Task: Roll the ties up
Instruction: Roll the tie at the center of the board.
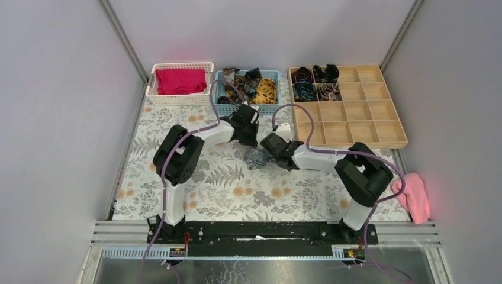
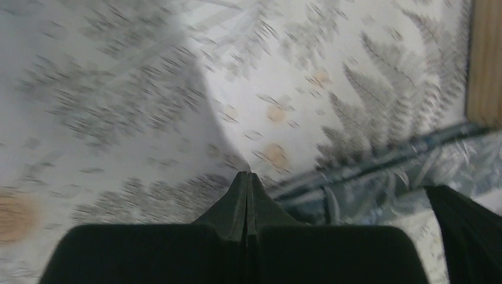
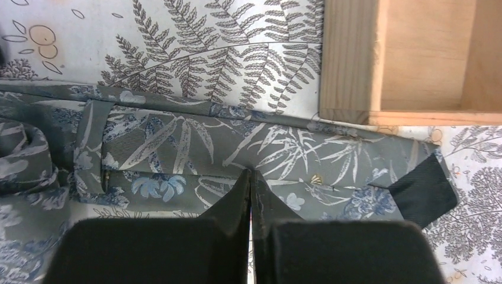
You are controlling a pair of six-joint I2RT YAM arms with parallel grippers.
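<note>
Right wrist view: a grey tie [image 3: 177,142] printed with pale leaves and blue flowers lies flat across the tablecloth [image 3: 195,53], bunched into folds at its left end, with a black patch showing at its right end. Its far edge runs just beside the near corner of the wooden tray [image 3: 349,59]. The right gripper [image 3: 250,174] has its jaws pressed together, tips down over the middle of the tie's width; whether any fabric is pinched between them cannot be told. From above, the same tie [image 1: 256,157] sits mid-table between the two grippers. The left gripper [image 2: 247,176] is also fully closed, with nothing between its fingers, over bare tablecloth, a blurred strip of the tie [image 2: 379,171] just to one side. Farther back, loose ties [image 1: 254,86] fill a blue basket [image 1: 220,100], and rolled ties [image 1: 314,81] fill four far-left compartments of the tray. A white basket [image 1: 155,97] holds a magenta cloth [image 1: 180,81], and a pink cloth [image 1: 414,195] lies at the table's right edge.
</note>
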